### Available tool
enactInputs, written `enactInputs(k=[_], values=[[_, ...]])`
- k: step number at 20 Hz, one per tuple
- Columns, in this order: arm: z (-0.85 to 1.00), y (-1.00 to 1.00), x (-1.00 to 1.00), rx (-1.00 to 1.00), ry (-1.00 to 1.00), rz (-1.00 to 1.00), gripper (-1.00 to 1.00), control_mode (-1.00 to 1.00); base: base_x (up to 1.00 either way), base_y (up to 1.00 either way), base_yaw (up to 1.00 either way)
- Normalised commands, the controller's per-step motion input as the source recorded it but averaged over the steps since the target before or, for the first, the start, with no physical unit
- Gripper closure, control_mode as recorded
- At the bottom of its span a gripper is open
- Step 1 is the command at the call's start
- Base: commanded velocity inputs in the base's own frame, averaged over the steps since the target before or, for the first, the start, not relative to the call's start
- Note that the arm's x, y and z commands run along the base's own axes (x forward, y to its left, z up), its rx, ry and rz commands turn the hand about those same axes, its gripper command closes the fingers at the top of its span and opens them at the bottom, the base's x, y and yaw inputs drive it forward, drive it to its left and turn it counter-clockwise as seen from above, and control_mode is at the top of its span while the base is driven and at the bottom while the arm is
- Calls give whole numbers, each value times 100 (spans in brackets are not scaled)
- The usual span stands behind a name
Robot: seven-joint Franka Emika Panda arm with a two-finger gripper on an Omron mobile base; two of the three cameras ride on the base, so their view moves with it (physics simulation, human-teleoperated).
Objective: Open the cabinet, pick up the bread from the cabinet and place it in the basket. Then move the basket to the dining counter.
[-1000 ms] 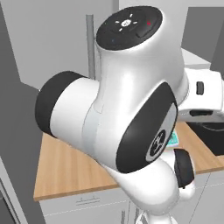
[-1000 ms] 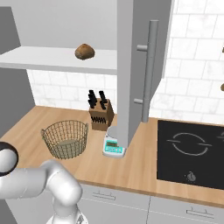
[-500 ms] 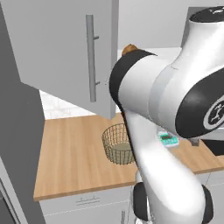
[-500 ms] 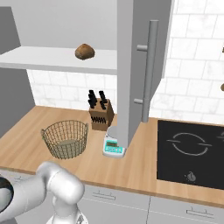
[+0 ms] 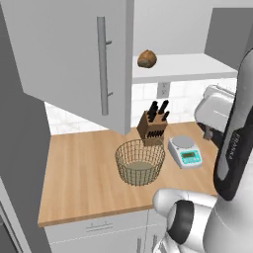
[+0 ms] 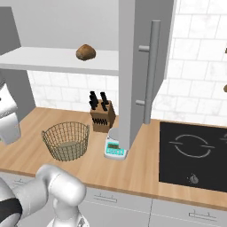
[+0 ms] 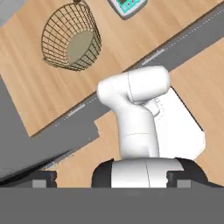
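The cabinet (image 5: pixel 74 64) stands open, its doors (image 6: pixel 142 66) swung out toward me. The bread (image 5: pixel 147 59) (image 6: pixel 85 52), a small golden-brown chunk, lies on the white shelf (image 6: pixel 53 60). Below it the wire basket (image 5: pixel 140 161) (image 6: pixel 66 140) (image 7: pixel 71 37) sits empty on the wooden counter (image 5: pixel 79 173). My gripper (image 7: pixel 113 177) is open; its fingertips (image 7: pixel 43 178) are set wide apart with nothing between them. It looks down from high above the counter's front edge, well off from basket and bread. The dining counter is out of view.
A knife block (image 5: pixel 153 126) (image 6: pixel 101 116) stands behind the basket, and a small scale (image 5: pixel 184 150) (image 6: pixel 114 147) sits beside it. A black cooktop (image 6: pixel 193 155) fills the counter's right part. The open doors' bar handles (image 5: pixel 102 64) (image 6: pixel 150 71) jut out at shelf height.
My arm has swung up and to the right, out of the left base view's middle, uncovering the basket, bread and shelf. Bread, basket and doors have not moved.
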Motion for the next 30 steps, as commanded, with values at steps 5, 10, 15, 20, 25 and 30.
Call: enactInputs(k=[5,10,15,20,25,30], values=[[-38,24,87,41,-9,-7,-100,-100,0,0,0],[-40,38,28,26,-14,-10,-100,-100,0,0,0],[19,38,33,35,10,19,-100,-100,0,0,0],[51,21,69,32,12,19,-100,-100,0,0,0],[12,25,85,14,0,5,-100,-100,0,0,0],[37,74,74,14,1,6,-100,-100,0,0,0]])
